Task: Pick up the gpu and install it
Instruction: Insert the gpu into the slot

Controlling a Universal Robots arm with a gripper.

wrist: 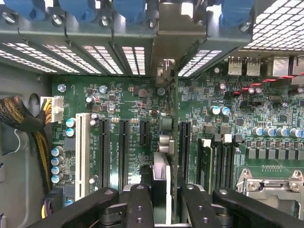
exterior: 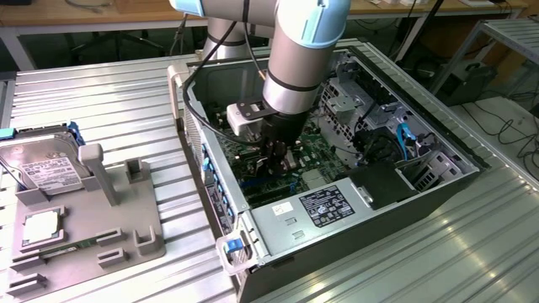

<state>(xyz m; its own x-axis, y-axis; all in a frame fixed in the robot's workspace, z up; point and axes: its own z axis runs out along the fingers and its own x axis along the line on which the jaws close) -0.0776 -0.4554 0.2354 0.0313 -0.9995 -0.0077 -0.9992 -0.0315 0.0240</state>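
We see the pincer closed on the gpu, held edge-on and upright inside the open computer case, over the motherboard among its black expansion slots.

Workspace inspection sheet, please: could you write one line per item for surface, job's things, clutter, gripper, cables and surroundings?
Surface: ribbed metal table carrying a grey fixture tray and an open computer case.
Job's things: gpu stands edge-on above the motherboard, its bracket end towards the case's rear slot openings.
Clutter: hard drive with white label on the tray; memory stick lying in the tray.
Gripper: gripper is inside the case, shut on the gpu.
Cables: braided bundle beside the motherboard; blue cable near the drive bays.
Surroundings: wooden bench behind; floor cables at the exterior view's right.
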